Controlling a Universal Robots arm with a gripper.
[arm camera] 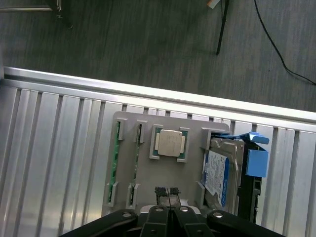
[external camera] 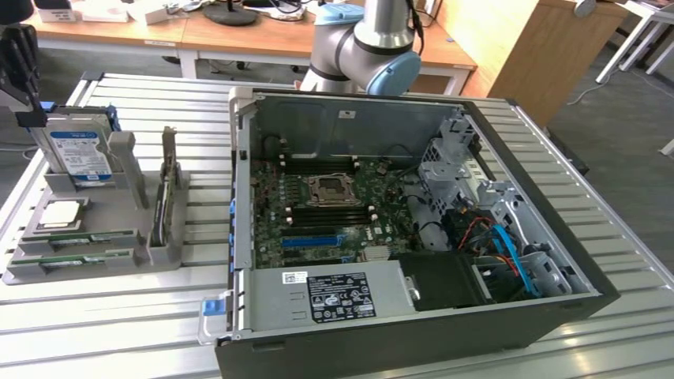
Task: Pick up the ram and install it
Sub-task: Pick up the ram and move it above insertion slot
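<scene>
Hovering over a grey parts holder at the slatted aluminium table's edge, the gripper has its two dark fingers pressed together with nothing between them. How high it hangs above the holder cannot be told.

One ram stick and its twin sit untouched in parallel slots along the holder's edge farthest from the hard drive. Each is a long, thin green board standing on its edge, and grey clips cover part of its length. The silver CPU lies in a square pocket between the sticks and the drive, and an expansion card stands upright along the holder's side nearest the computer case.

The exterior view takes in that case lying open just beside the holder, with its green motherboard, a bare CPU socket flanked by dark memory slots, and a labelled power supply. The arm's grey and blue joint rises behind it.

The wrist view looks straight down on the sticks' thin top edges. It also shows a blue caddy beside the drive and, past the table's bright rim, dark floor crossed by a black cable.
</scene>
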